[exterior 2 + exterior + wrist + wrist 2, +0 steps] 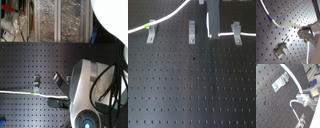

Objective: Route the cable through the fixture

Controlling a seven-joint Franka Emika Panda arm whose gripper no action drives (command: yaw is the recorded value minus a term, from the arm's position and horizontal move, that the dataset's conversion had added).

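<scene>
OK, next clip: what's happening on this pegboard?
A single robot arm is working a white cable across a black perforated board that carries three upright grey clip brackets. In both wrist views the gripper is shut on the cable, which bends away on either side. In the first exterior view the cable crosses the left bracket by its green band and the right bracket; the middle bracket holds no cable.
</scene>
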